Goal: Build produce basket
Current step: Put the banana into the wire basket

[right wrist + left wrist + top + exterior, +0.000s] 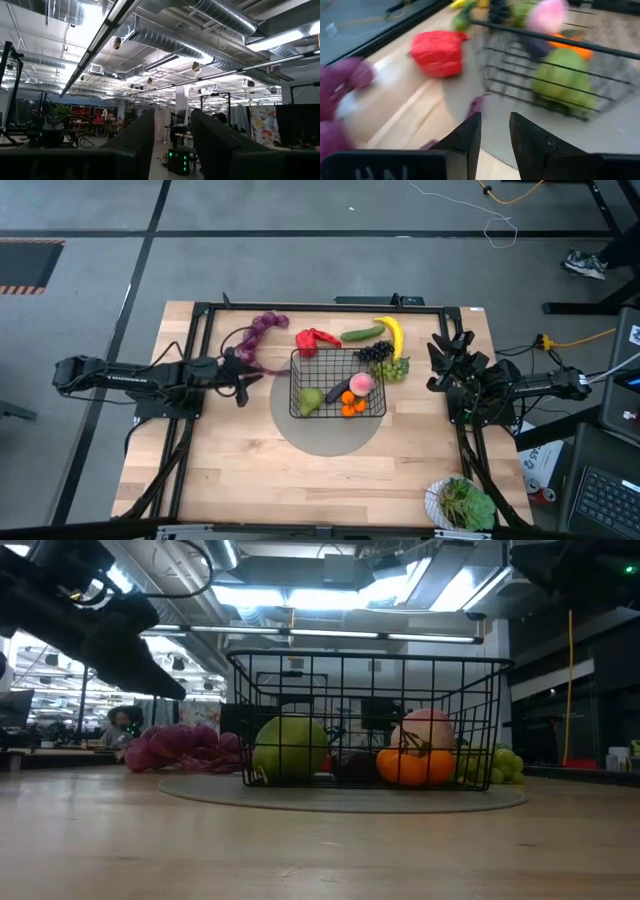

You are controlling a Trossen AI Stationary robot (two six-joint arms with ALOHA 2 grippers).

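Note:
The black wire basket (338, 383) stands on a grey round mat and holds a pear (311, 400), an eggplant, a peach (361, 383) and oranges (350, 406). The purple onion string (262, 328) lies on the table at the basket's far left, and one strand runs toward my left gripper (245, 376). That gripper (495, 131) is open by a narrow gap. It hovers above the table left of the basket (540, 65), with the purple strand (476, 105) just beyond its tips. Red pepper (317, 338), cucumber (362, 333), banana (392, 335), dark grapes (375, 352) and green grapes (392, 368) lie beyond the basket. My right gripper (172, 122) waits open at the table's right, pointing up.
A white bowl of leafy greens (462, 504) sits at the near right corner. A black frame (200, 315) borders the table's far, left and right sides. Bare wood lies near the front edge (300, 480).

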